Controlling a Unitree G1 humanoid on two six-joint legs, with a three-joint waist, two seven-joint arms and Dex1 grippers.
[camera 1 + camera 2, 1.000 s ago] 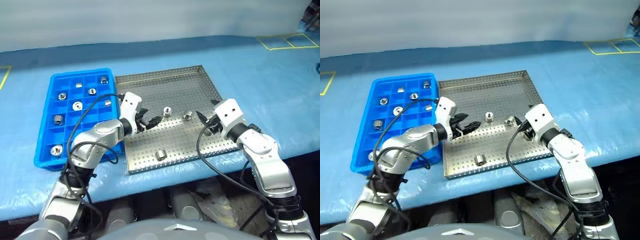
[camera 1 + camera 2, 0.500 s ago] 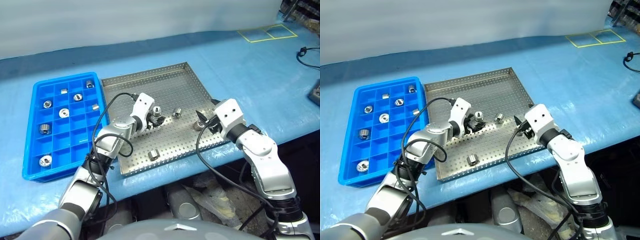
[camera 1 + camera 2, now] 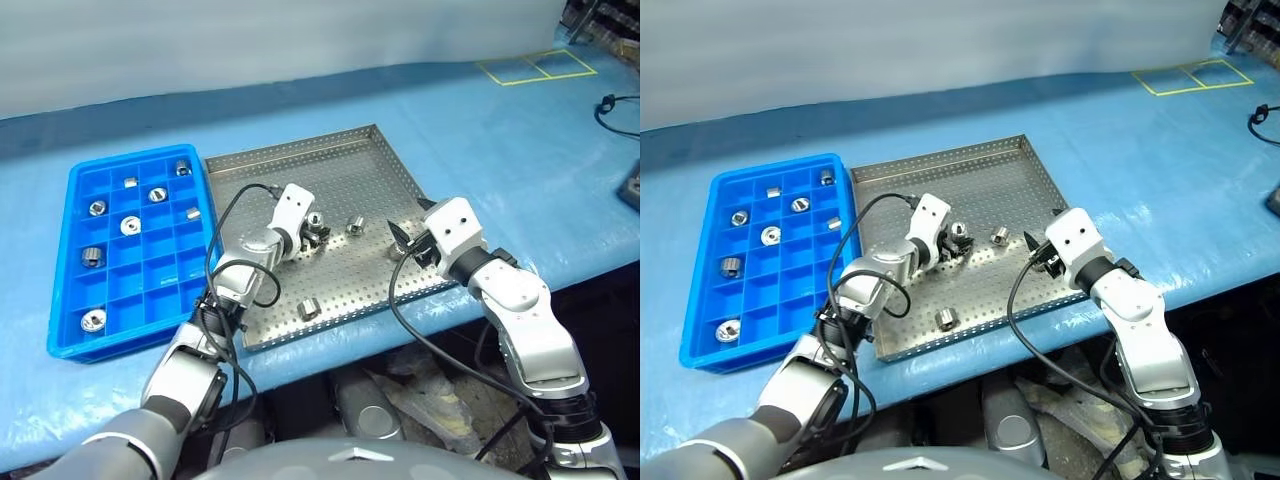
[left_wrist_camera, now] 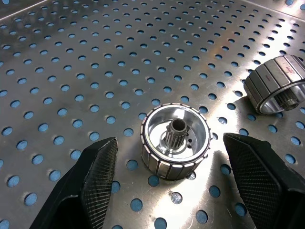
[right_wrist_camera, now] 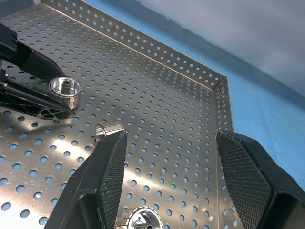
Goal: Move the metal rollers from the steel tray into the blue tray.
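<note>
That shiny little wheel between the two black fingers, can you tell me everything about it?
The roller is a short, shiny silver metal cylinder with fine lines down its outer wall. Its middle is hollowed like a cup, with a small toothed hub standing up inside. It sits upright, open end up, on the steel tray's dotted floor. The left end effector is open around it, one finger on each side, neither touching it. Another roller lies tilted nearby.

Had left gripper low over steel tray middle, jaws apart, angled down. Right gripper hovered near tray's right edge, jaws wide, nothing held.
</note>
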